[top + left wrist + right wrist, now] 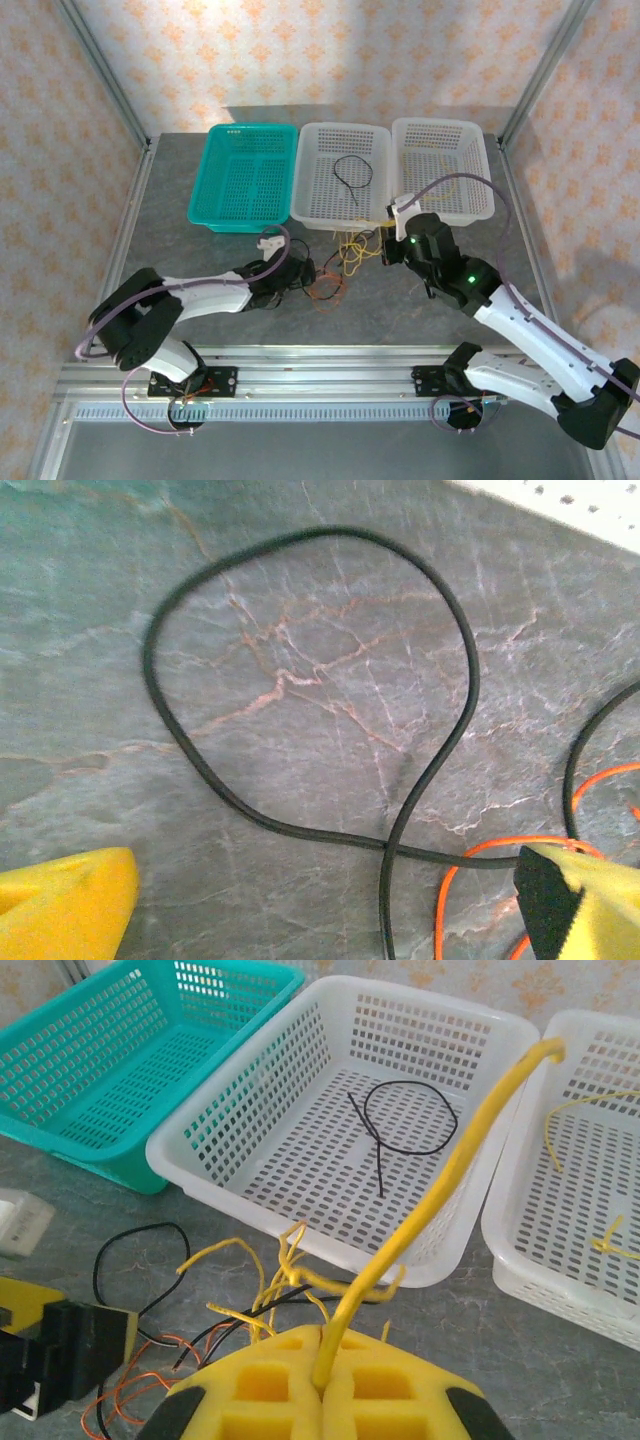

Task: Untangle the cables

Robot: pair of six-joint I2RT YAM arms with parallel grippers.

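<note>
Cables, thin black, yellow and orange strands, lie knotted on the grey marbled tabletop between my arms, just before the white perforated plastic baskets. From the left wrist, my left jaws stand spread over a black loop that crosses itself between them. From the right wrist, my right jaws pinch a yellow strand rising away toward the baskets.

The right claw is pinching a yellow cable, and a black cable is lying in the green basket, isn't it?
Not quite. The black cable is lying in the middle white basket, not a green one; the right wrist view shows it. The right claw is indeed pinching a yellow cable.
</note>
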